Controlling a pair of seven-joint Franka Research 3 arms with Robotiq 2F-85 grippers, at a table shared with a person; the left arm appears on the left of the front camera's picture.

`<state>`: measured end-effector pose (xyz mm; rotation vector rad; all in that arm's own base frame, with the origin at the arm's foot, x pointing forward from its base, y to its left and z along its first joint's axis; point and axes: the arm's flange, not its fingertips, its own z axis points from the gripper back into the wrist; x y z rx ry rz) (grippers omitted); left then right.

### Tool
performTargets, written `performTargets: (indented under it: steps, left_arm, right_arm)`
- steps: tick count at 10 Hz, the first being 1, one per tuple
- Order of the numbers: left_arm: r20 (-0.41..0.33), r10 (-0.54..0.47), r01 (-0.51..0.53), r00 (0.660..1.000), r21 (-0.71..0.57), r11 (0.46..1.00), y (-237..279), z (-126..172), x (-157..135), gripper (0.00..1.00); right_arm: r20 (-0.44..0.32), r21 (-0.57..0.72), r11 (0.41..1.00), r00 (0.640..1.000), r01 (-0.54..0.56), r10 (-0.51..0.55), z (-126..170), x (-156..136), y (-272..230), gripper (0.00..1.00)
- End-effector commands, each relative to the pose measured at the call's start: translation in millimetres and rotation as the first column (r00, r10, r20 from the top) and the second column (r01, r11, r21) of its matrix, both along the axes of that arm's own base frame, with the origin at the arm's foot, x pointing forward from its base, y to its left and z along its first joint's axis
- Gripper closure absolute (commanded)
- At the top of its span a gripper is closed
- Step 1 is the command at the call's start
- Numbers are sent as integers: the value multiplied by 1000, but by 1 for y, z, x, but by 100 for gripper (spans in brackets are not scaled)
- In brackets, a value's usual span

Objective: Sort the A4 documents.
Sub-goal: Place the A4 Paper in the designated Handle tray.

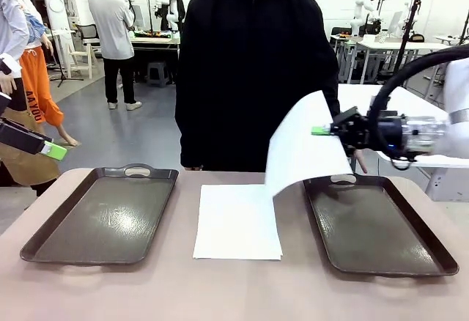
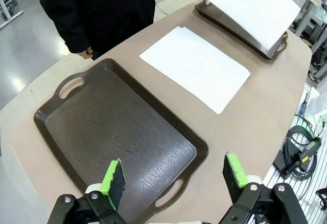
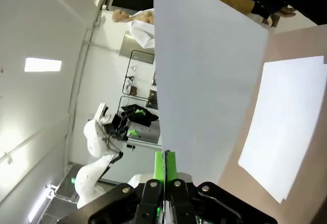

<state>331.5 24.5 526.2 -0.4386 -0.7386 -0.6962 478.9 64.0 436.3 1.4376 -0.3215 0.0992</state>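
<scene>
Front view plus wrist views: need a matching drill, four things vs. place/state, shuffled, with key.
Things
1. lifted sheet
2. flat paper
3. left fingers
4. left tray

Places or states
A. lying on the table between the two trays
B. spread open, above one end of a tray
C. pinched at an edge by the right fingers, held up
D. dark brown, on the robot's left side of the table

Pairs: 1-C, 2-A, 3-B, 4-D
</scene>
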Motion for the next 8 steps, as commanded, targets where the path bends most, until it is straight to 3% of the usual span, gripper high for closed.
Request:
performTargets:
  steps: [1, 4, 8]
  left_arm:
    - [8, -20, 20, 1000, -5, 1000, 2, -2, 1, 0]
    - [8, -20, 20, 1000, -5, 1000, 2, -2, 1, 0]
    - [8, -20, 20, 1000, -5, 1000, 2, -2, 1, 0]
  right_arm:
    - [15, -11, 997, 997, -80, 80, -10, -7, -30, 99]
    - [19, -12, 989, 989, -146, 146, -24, -5, -60, 99]
    - [43, 24, 979, 978, -205, 203, -67, 6, -64, 99]
